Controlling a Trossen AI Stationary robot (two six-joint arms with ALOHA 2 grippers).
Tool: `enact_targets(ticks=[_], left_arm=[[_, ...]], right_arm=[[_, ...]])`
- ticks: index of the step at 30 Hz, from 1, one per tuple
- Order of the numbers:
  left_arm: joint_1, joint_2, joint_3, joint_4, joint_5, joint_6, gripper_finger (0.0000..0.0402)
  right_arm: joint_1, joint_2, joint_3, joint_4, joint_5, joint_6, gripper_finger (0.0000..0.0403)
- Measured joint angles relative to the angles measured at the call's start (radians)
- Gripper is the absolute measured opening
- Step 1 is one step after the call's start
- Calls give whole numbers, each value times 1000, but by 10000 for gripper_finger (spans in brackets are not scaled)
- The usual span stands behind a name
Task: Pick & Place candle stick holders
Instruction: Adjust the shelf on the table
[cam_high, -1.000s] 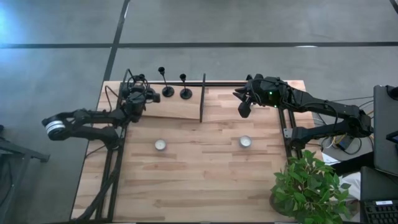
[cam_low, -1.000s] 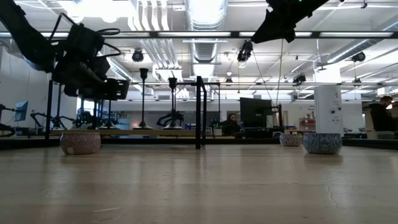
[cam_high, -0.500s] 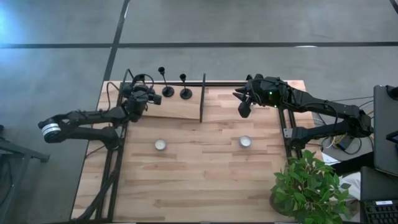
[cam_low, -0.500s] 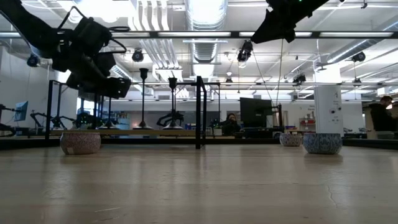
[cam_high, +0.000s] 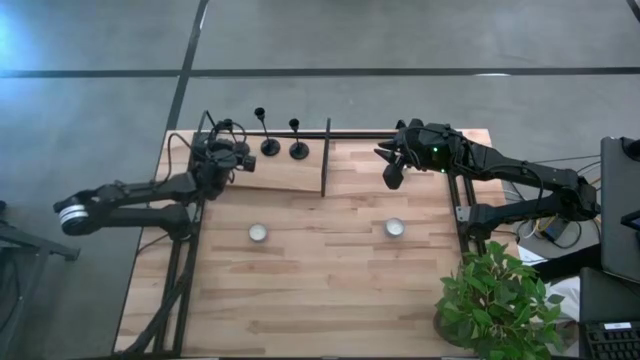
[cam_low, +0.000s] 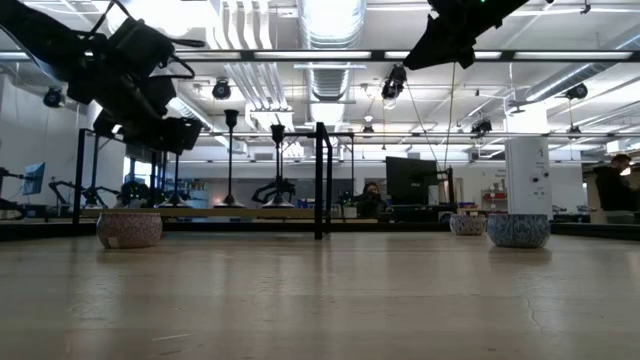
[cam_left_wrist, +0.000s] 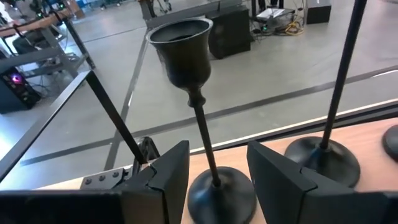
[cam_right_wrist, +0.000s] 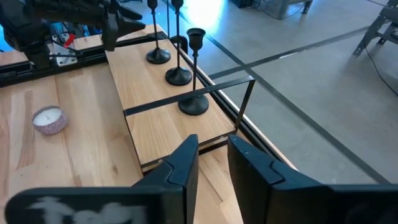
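Fingers of the left gripper (cam_left_wrist: 217, 177) stand apart on either side of the nearest candle stick holder (cam_left_wrist: 198, 118), whose base rests on the raised wooden shelf (cam_high: 285, 172); two further holders (cam_high: 297, 140) stand beyond. Right gripper (cam_high: 392, 178) hovers well apart, fingers slightly parted, empty.

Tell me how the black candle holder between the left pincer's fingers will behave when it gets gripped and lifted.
The black metal candle holder with the bell-shaped cup looks rigid, so its thin stem probably won't flex. Tall above a small round base, it could tip if the left pincer nudges it off-centre. The smooth narrow stem may slip or swing in the grip.
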Motion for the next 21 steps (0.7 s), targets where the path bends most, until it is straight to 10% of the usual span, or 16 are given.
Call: enact_targets(ticks=[21], left_arm=[[-305, -152, 301, -496, 3, -185, 167]], right_arm=[[0, 0, 0, 0, 0, 0, 76]])
